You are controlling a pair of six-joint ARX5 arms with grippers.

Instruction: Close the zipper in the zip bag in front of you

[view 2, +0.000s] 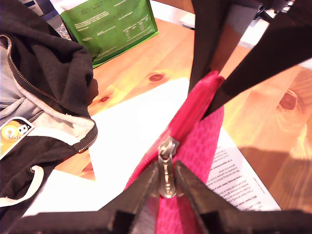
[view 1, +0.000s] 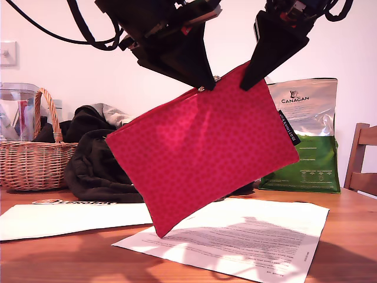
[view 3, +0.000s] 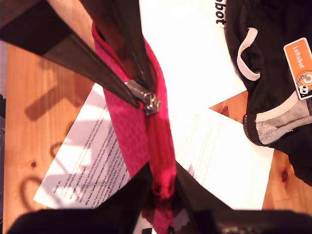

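Zip bag [view 1: 200, 159] hangs tilted mid-frame in the exterior view, above the papers [view 1: 247, 236]. My first gripper [view 2: 165, 183] pinches the zipper [view 2: 166, 165] pull; my second gripper [view 3: 161, 187] clamps the bag's top corner.

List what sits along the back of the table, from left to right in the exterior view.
Basket → black hoodie → pouch, held up in front → Canagan bag → chair.
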